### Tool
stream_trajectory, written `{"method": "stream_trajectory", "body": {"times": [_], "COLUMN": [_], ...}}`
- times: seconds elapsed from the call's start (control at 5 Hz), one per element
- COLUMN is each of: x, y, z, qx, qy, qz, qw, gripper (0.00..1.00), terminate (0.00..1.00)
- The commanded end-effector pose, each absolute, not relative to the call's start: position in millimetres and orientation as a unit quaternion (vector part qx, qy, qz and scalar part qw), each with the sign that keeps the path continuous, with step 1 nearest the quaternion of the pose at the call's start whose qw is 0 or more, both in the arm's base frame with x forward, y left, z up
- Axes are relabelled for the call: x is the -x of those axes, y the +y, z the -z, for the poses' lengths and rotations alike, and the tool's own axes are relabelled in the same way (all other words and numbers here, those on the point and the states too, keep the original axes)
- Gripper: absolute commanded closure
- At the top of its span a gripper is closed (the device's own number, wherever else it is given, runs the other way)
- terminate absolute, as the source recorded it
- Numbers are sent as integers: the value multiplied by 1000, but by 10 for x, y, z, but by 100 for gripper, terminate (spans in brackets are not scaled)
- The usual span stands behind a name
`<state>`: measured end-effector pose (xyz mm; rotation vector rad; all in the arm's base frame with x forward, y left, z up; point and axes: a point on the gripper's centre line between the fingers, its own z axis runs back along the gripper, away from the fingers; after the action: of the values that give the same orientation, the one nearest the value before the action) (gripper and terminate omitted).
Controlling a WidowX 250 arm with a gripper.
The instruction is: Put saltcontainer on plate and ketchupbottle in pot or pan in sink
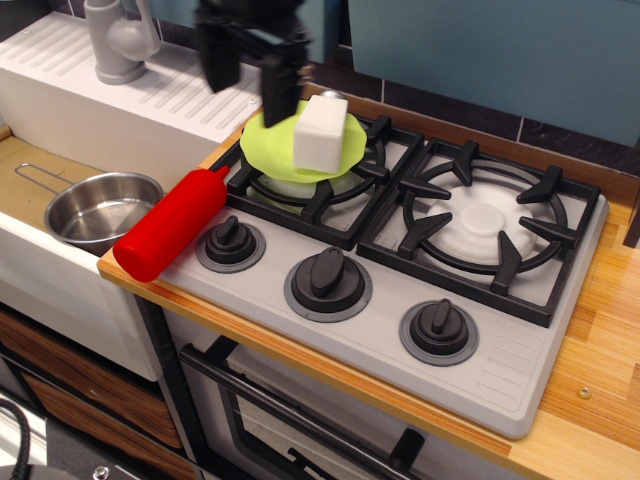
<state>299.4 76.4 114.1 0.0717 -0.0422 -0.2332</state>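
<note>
The white saltcontainer (321,132) stands on the lime-green plate (268,148), which rests on the back-left burner of the stove. My gripper (247,78) is open and empty, raised above and to the left of the plate, blurred by motion. The red ketchupbottle (171,222) lies on its side at the stove's front-left corner, nozzle toward the burner. The shiny steel pan (98,210) with its wire handle sits in the sink (30,180) at the left.
A grey faucet (117,40) stands on the ribbed white drainboard (190,95) behind the sink. Three black knobs (328,275) line the stove front. A second burner grate (487,228) is at the right, with wooden counter beyond.
</note>
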Motion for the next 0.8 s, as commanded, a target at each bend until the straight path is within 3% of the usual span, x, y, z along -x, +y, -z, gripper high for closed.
{"method": "stream_trajectory", "body": {"times": [0.0, 0.6], "x": [-2848, -2627], "y": [1010, 1214], "z": [-1281, -957], "qx": [-64, -61], "qy": [-66, -59], "qz": [116, 38], "qw": [989, 996], "gripper": [0, 0], "terminate": [0, 0]}}
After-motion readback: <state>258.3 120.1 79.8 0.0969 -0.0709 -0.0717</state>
